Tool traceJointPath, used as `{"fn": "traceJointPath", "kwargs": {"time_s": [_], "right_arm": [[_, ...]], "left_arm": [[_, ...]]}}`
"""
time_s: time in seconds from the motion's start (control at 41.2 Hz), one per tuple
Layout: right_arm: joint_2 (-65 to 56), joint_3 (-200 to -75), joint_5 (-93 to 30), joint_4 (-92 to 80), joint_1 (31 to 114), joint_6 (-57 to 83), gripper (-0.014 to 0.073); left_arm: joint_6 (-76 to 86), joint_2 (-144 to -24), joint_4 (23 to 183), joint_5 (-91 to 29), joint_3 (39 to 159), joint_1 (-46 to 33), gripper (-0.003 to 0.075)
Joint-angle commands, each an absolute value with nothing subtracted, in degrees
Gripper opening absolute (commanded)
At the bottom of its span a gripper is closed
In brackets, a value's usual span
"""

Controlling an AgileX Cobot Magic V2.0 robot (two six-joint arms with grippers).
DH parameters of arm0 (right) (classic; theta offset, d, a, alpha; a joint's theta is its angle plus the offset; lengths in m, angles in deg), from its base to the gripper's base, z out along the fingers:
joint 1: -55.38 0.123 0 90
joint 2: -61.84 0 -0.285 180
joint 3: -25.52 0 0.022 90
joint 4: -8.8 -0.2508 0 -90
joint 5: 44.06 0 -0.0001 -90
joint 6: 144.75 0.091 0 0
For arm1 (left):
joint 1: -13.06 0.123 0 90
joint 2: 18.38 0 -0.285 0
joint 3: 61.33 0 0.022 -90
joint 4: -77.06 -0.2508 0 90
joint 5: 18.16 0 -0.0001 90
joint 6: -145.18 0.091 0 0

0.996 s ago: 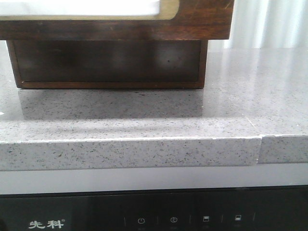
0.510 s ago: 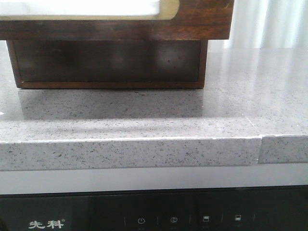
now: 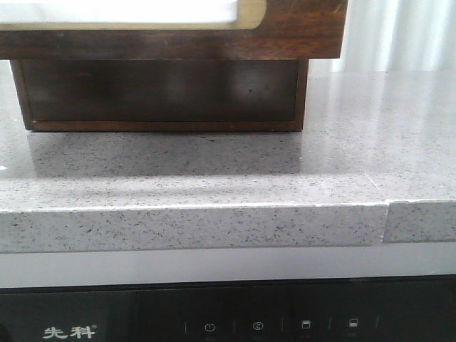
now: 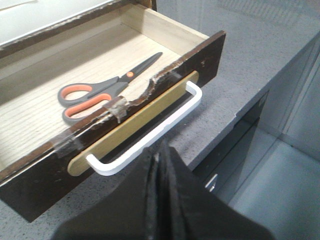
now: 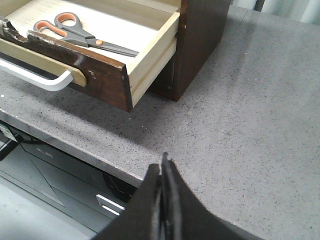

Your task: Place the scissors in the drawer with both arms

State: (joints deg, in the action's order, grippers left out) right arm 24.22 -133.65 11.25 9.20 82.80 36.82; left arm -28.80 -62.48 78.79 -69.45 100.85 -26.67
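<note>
The scissors, grey-handled with orange-lined loops, lie flat inside the drawer, which stands pulled out of the wooden cabinet. Its dark front carries a tan plate with a white handle. My left gripper is shut and empty, just in front of the handle over the counter. Shut and empty too, my right gripper hovers over the counter's front edge, apart from the drawer. In the front view only the drawer front and cabinet base show; neither gripper appears there.
The grey speckled stone counter runs to the right of the cabinet. Its front edge drops to a black appliance panel with touch icons. A seam crosses the counter at the right.
</note>
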Motion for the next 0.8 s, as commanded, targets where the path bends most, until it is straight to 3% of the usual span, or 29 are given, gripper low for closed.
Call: {"fn": "traceJointPath", "kwargs": {"time_s": [0.0, 0.34, 0.777], "right_arm": [[23.8, -134.9, 7.5, 9.5, 82.4, 36.9, -0.0068], [23.8, -134.9, 7.5, 9.5, 82.4, 36.9, -0.0068], [23.8, -134.9, 7.5, 9.5, 82.4, 36.9, -0.0068]], "left_arm": [[-29.4, -61.2, 79.5, -64.7, 102.1, -22.8, -0.002], [-29.4, -50.3, 78.8, -57.7, 87.7, -2.3, -0.002], [-29.4, -31.7, 83.3, -33.1, 57.5, 12.3, -0.002]]}}
